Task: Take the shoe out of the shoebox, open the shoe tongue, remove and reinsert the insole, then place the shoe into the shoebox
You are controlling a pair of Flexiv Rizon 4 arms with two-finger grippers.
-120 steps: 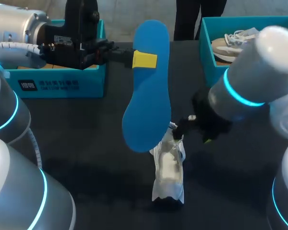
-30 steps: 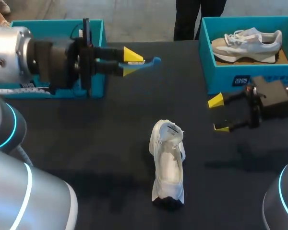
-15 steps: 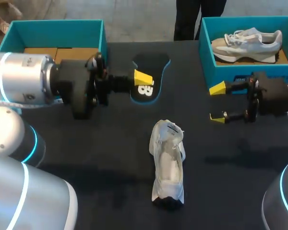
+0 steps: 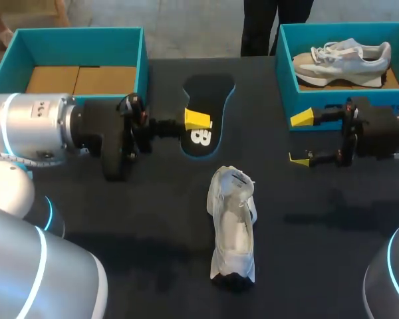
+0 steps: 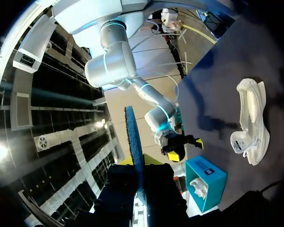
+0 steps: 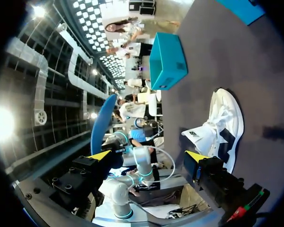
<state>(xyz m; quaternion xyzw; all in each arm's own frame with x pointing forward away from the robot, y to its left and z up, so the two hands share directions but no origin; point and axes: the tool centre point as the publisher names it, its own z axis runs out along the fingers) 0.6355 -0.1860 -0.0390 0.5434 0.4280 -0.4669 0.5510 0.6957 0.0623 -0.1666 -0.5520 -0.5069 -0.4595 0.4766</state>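
Dark table (image 4: 120, 219), teal shoebox (image 4: 141, 63) on the left side and another shoebox (image 4: 287, 73) on the right side with a grey shoe (image 4: 342, 54) inside. White shoe (image 4: 233, 229) stands on the table mid-way, out of both boxes, nearer the robot than either gripper and touching neither. Left gripper (image 4: 198, 119) is clamped on the insole (image 4: 206, 109), which sits level between the boxes, dark face up with a blue rim; the left wrist view shows it edge-on between the fingers. Right gripper (image 4: 301, 138) hangs wide open by the right box, holding nothing, well to the side of the white shoe.
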